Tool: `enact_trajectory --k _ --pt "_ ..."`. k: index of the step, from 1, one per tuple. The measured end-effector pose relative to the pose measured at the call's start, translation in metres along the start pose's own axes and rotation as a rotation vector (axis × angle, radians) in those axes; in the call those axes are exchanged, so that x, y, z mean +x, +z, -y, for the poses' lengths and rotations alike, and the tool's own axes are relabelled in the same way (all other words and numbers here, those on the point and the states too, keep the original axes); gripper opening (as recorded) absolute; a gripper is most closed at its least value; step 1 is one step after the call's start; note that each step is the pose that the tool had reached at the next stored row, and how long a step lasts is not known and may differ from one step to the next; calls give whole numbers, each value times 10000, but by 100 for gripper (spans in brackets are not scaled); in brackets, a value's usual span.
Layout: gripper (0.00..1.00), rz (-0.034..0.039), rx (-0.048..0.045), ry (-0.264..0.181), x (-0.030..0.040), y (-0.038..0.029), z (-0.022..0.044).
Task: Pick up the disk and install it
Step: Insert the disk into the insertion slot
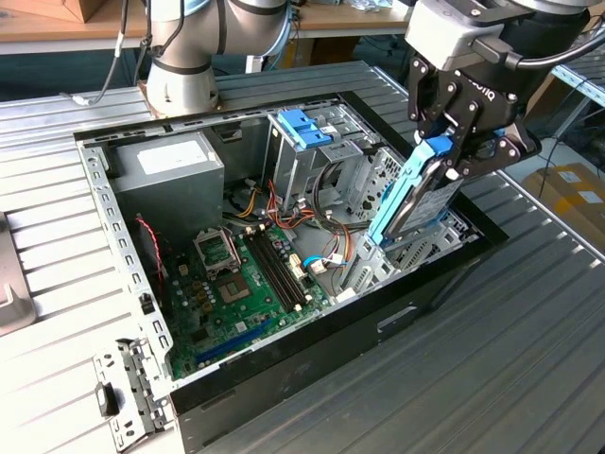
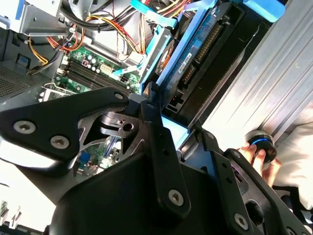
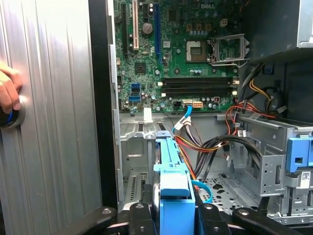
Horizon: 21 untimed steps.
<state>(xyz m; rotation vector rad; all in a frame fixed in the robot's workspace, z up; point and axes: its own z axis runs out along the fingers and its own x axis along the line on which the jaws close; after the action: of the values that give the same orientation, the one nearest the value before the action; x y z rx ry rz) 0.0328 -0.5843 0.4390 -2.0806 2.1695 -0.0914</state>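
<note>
Disk: the disk (image 1: 408, 199) hung tilted over the open computer case (image 1: 284, 378) at the exterior view's right; its lower end dipped among the metal bay frames; its upper end stood above the case rim; not yet seated.
Look: flat silver-grey metal body edged by bright blue rails; in the second wrist view one face showed a dark board and a connector strip.
Grip: the gripper (image 1: 452, 156) was clenched on the disk's upper end, a finger on either side of the blue rail; probably taken by that end so the free end could enter the bay first.
Tilt: likely angled to clear the case wall and line up with the bay.
Case: lay on its side, panel off, on the slatted metal table (image 1: 529, 312); this gave access from above.
Neighbours: motherboard (image 1: 241, 284) beside the bay; drive cage with a blue clip (image 1: 304, 128) near; power-supply box (image 1: 165, 170) well apart.
Person: a hand (image 3: 7, 93) rested on a small round control (image 2: 259, 142) on the table beside the case.
</note>
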Motion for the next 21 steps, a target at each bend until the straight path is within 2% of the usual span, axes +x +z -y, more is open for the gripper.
enact_trajectory --k 7,21 --pt "37 3 0 0 2 42 -6" --pt "37 1 -1 1 9 170 -23"
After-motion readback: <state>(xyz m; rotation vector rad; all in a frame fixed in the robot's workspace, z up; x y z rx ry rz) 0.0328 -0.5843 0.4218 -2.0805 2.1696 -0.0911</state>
